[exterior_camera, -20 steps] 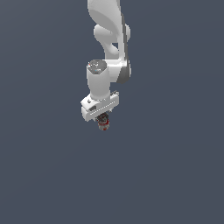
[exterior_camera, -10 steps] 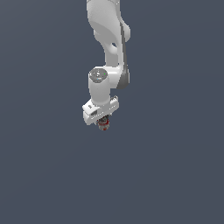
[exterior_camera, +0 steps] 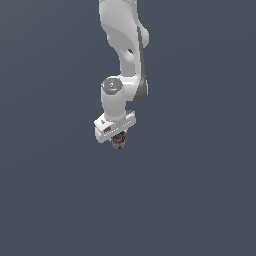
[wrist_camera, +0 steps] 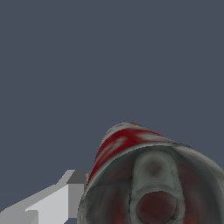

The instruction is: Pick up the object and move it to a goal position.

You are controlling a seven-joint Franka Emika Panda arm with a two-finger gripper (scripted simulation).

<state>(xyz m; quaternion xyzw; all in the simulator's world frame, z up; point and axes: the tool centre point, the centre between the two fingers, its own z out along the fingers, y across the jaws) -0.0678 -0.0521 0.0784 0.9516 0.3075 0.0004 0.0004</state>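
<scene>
The can, small with a mottled grey-and-red label, stands just under the white gripper near the middle of the exterior view. The gripper is shut on it and holds it on the surface, with only the can's lower part showing below the hand. In the wrist view the can fills the near field, its dark top rim and red-streaked side facing the camera, with one white finger beside it. The other finger is hidden behind the can.
The white arm comes down from the top of the exterior view. All around is a plain dark grey-blue surface with no other objects and no visible goal mark.
The arm has come down slightly to the can, and the hand has turned a little. The fingers have just closed on the can.
</scene>
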